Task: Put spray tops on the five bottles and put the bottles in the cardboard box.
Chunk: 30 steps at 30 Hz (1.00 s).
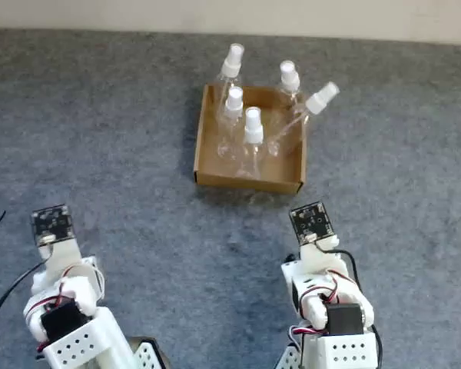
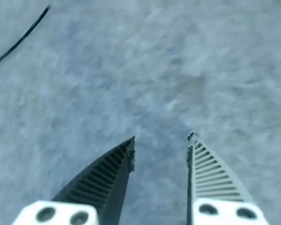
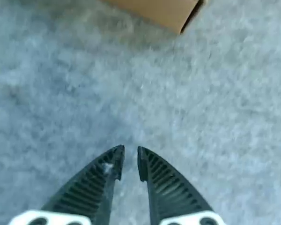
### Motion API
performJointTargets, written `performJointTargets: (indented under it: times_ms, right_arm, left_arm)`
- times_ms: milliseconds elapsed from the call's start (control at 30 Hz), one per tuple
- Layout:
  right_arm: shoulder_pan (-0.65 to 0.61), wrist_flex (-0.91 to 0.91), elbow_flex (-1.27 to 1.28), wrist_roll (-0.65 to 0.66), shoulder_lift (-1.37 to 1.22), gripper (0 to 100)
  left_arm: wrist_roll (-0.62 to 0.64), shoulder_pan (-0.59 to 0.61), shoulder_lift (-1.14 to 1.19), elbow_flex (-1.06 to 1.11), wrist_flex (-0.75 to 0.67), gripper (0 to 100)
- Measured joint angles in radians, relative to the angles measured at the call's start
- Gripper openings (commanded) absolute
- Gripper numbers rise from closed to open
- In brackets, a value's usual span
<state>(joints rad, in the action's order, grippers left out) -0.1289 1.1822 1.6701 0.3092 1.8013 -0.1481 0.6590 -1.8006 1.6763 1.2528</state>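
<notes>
My left pincer (image 2: 160, 138) hangs apart over the bare tabletop (image 2: 131, 70). All five bottles (image 1: 253, 127) sit capped in the cardboard box (image 1: 246, 182) — but the rightmost bottle (image 1: 311, 108) leans over the wall, and I judge a nudge could tip it out. My right pincer (image 3: 131, 149) is nearly together, empty. The high view shows that lean — my right wrist view catches a box corner.

We log the left arm (image 1: 61, 296) folded low, left gripper (image 2: 161, 138) pointing down with jaws well parted, the right arm (image 1: 328, 296) likewise, right gripper (image 3: 131, 151) jaws nearly touching.
</notes>
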Motion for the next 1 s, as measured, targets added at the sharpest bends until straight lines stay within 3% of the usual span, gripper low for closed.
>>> performJointTargets:
  times_ms: [200, 1000]
  right_arm:
    - [0.0, 0.017, 0.0, 0.0, 0.0, 0.5]
    - [0.0, 0.02, 0.0, 0.002, 0.0, 0.5]
  left_arm:
    - [0.0, 0.051, 0.0, 0.0, 0.083, 17]
    - [0.0, 0.051, 0.0, 0.0, 0.083, 17]
